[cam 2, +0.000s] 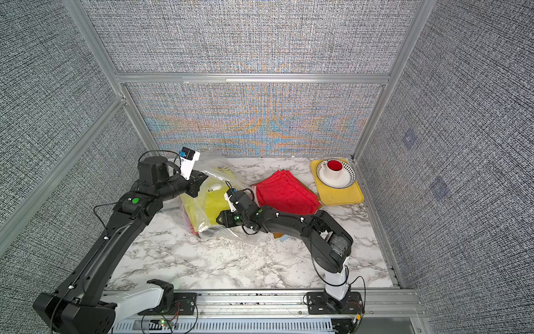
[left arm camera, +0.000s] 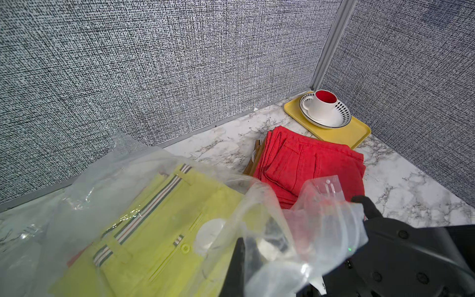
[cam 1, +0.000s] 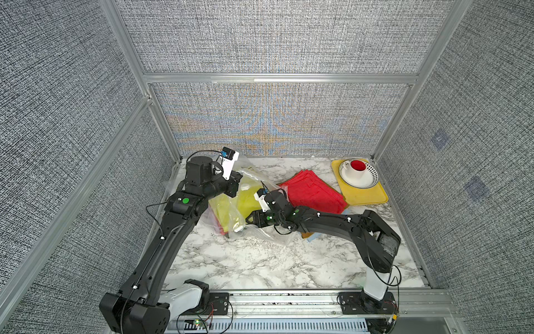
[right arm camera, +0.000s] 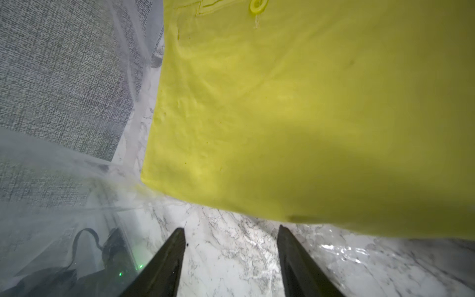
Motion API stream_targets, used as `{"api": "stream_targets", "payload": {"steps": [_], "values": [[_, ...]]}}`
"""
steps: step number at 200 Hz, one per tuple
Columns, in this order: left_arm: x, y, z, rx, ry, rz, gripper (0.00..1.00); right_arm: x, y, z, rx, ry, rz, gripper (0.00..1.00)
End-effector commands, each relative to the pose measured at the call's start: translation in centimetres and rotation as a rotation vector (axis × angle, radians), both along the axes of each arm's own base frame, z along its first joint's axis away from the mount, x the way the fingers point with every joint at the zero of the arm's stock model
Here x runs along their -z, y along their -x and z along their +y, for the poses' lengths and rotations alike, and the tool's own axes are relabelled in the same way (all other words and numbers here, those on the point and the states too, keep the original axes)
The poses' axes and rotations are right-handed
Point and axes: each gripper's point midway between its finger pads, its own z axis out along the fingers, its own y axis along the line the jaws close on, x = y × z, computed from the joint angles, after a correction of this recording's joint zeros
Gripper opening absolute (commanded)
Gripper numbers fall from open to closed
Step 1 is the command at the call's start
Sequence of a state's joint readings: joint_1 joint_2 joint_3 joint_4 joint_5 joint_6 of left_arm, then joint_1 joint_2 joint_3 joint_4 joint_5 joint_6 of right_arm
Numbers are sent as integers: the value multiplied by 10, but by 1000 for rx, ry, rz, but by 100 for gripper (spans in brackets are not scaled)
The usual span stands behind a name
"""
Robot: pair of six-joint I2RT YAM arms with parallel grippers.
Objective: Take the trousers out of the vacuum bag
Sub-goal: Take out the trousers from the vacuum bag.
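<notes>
The left arm reaches from the front rail toward the back left corner, elbow raised and wrist turned to the right. The left claw (cam 1: 237, 180) is closed on a bunched fold of the vacuum bag (cam 1: 260, 231), holding that upper film off the bench (cam 1: 260, 260). In the left wrist view the clear plastic crumples right at the claw, and the round white valve disc (left arm camera: 213, 232) lies over the cloth inside.

The yellow trousers (cam 1: 248, 199) lie folded inside the bag, just to the right of and below the left claw, with a strip of reddish cloth under them at the near edge.

The right arm lies low across the bench, forearm stretched leftward and wrist level. The right claw (right arm camera: 231, 228) is in the bag's mouth with its fingers (right arm camera: 167, 259) well apart and nothing between them. The near edge of the yellow trousers is just ahead of the tips, not touching them.

The red trousers (cam 1: 315, 191) lie folded outside the bag, beyond the right wrist, on top of a mustard brown layer.

At the back right corner a yellow tray (cam 1: 372, 196) carries a dotted bowl (cam 1: 368, 180) with a cup (cam 1: 357, 169) in it.
</notes>
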State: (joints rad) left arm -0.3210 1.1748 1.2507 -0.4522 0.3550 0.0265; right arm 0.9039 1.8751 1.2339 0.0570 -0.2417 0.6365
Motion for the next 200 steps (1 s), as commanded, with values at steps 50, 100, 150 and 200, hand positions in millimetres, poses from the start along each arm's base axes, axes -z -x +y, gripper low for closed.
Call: {"api": "stream_targets", "payload": {"steps": [50, 100, 150, 200], "values": [[-11, -4, -17, 73, 21, -35, 0, 15, -1, 8, 19, -48, 86, 63], [-8, -3, -18, 74, 12, -30, 0, 22, -14, 9, 47, -73, 98, 64], [-4, -3, -19, 74, 6, -24, 0, 28, -33, 5, 88, -84, 95, 65], [0, -5, -18, 67, -5, -19, 0, 19, -39, -1, 108, -94, 74, 43]]}}
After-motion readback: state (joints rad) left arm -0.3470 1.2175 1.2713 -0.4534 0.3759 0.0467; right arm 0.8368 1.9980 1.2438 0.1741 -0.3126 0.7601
